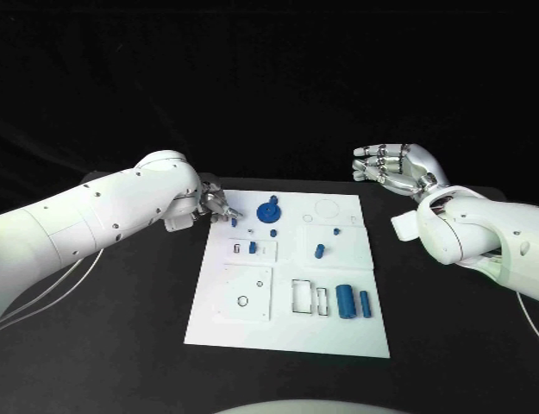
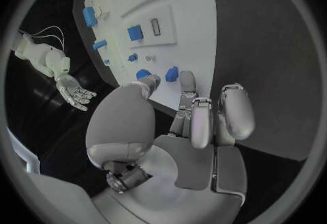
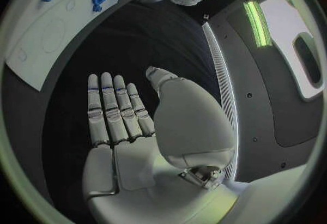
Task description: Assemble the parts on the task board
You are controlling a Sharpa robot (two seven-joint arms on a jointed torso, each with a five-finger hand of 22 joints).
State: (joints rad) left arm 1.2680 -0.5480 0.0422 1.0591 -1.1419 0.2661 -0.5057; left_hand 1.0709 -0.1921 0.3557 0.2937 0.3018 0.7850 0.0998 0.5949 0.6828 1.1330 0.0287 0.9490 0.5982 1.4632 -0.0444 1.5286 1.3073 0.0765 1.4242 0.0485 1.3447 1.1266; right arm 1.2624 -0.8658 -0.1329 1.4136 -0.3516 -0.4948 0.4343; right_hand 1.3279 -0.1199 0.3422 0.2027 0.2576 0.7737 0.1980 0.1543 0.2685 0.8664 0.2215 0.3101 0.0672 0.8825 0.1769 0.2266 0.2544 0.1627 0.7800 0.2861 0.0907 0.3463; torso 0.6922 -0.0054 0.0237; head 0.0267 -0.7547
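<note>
Reaching over the upper left corner of the task board (image 1: 288,341), the left hand (image 1: 210,207) has its fingertips at a small blue part (image 2: 171,74), apparently to seat it; whether it actually grips it I cannot tell. Right hand (image 1: 397,166) hovers spread and empty at upper right, off the board, likely kept clear.

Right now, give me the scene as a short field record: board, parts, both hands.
board: white task board flat on the black table
parts: blue gear-like disc near the far edge; two blue cylinders near the right front
left hand: at the board's far left corner, fingers reaching onto its edge by a small blue piece
right hand: raised beyond the board's far right corner, fingers apart, holding nothing
</note>
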